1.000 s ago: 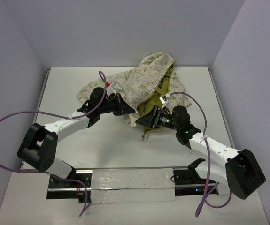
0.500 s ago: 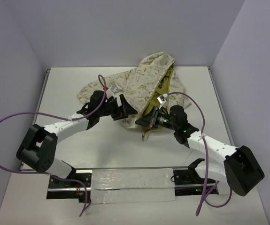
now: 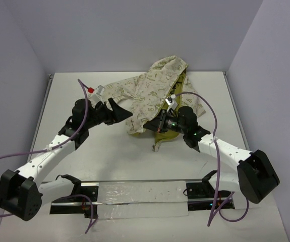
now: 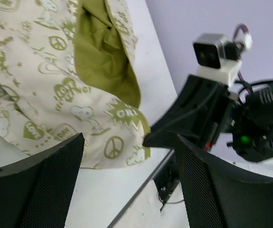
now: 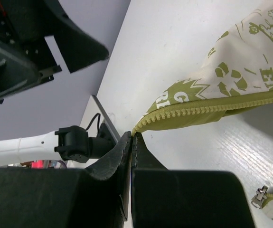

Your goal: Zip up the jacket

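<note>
- Pinched the jacket (image 3: 150, 91) by its zipper edge (image 5: 198, 111) with the right gripper (image 5: 131, 135), fingers pressed together, mid-worktop.
- Held the left gripper (image 4: 127, 147) spread apart, empty.
- Likely next: catching the opposite side and aligning both ends.

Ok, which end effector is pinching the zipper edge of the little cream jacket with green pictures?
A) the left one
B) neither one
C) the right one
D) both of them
C: the right end effector is shut on the corner of the zipper edge of the small cream hooded jacket with olive-green print, while the left end effector is open with nothing between its fingers.
</note>
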